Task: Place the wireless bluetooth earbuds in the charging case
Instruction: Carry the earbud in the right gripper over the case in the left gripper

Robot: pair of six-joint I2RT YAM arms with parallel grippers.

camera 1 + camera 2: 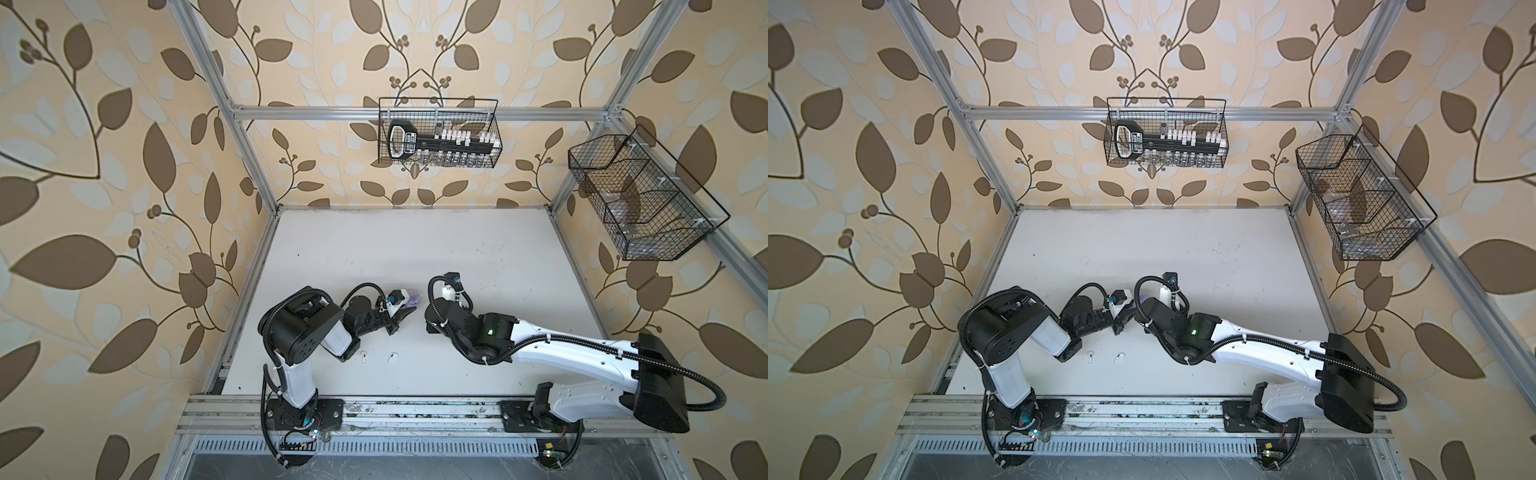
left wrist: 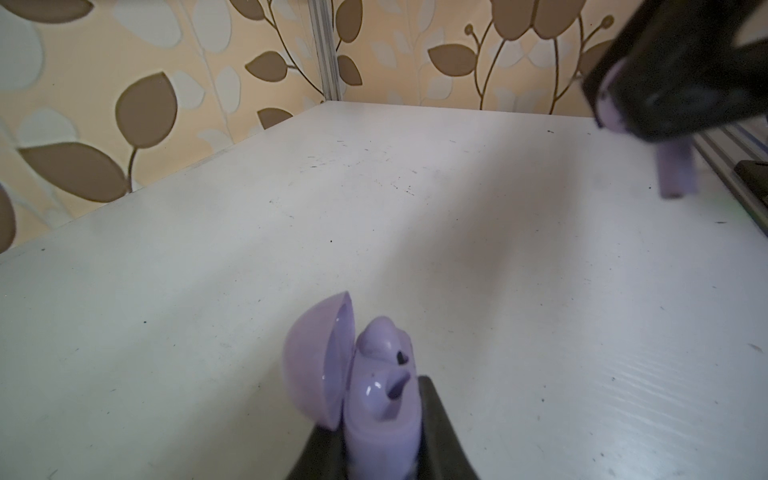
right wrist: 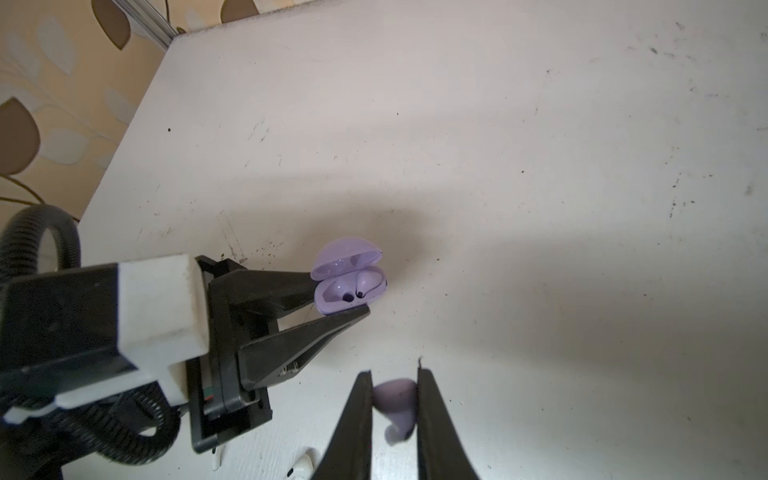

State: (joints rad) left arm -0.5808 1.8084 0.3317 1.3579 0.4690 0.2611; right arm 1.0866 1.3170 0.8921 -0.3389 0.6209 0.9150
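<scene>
Both top views look steeply down on my whole table from above its near edge. My wrist cameras ride close, facing opposite far corners; both catch the lavender case.

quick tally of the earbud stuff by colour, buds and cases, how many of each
lavender charging case: 1, lid open, held in the left gripper
lavender earbuds: 2, one seated in that case, one pinched in the right gripper
white earbuds: 2, loose on the table
total: 5
</scene>
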